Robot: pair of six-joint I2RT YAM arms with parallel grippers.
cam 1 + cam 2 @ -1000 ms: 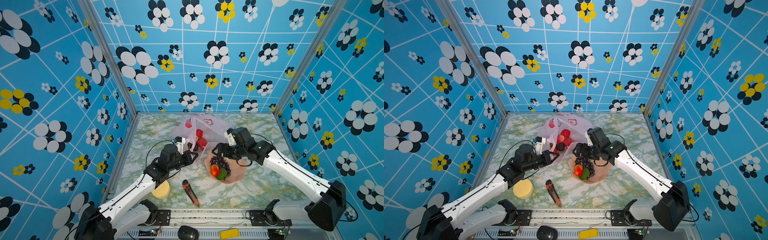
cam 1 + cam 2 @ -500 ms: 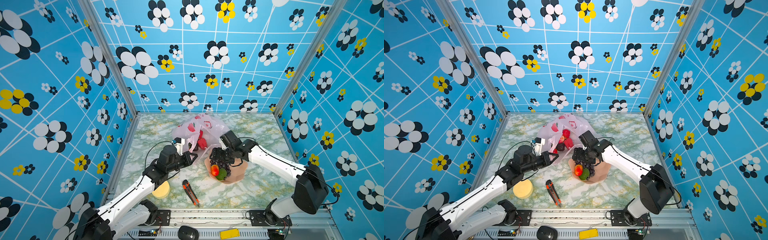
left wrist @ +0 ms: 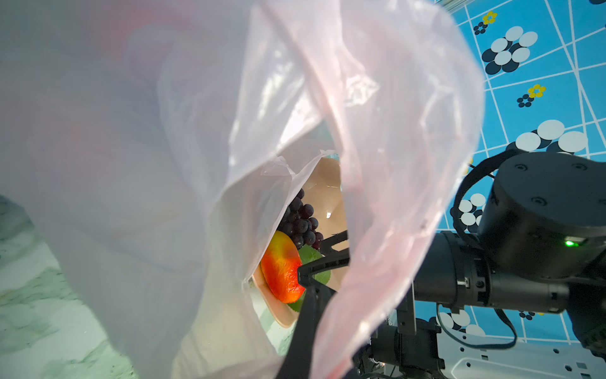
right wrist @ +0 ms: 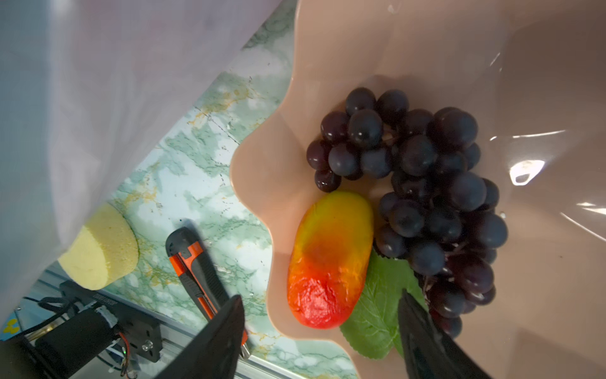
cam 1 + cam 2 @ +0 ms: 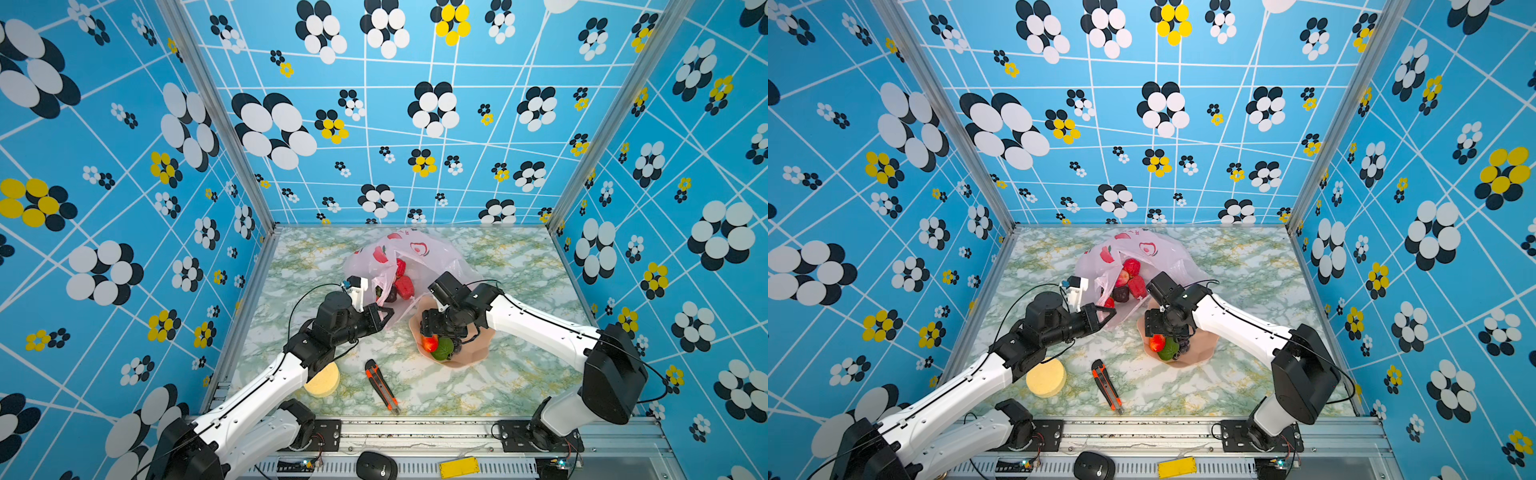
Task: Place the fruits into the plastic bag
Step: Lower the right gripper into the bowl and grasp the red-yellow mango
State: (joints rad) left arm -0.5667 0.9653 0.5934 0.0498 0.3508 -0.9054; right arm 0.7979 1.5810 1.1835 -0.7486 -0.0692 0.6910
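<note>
Both top views show red fruits (image 5: 404, 286) inside plastic bag (image 5: 436, 253) — wrists don't

A salmon-pink bowl (image 5: 1202, 353) sits on the bench (image 5: 1233, 386). A mango (image 5: 1156, 343), a green leaf (image 5: 1168, 351) and dark grapes (image 5: 1182, 347) lie in its left part, under the down-pointing right tool (image 5: 1163, 330). Just behind the bowl lies the plastic bag (image 5: 1154, 253), with red fruits (image 5: 1132, 267) in its mouth and its edge pinched by the left tool (image 5: 1106, 313). Near-left of the bowl lie a utility knife (image 5: 1106, 386) and, farther out, a sponge (image 5: 1045, 378).
</note>
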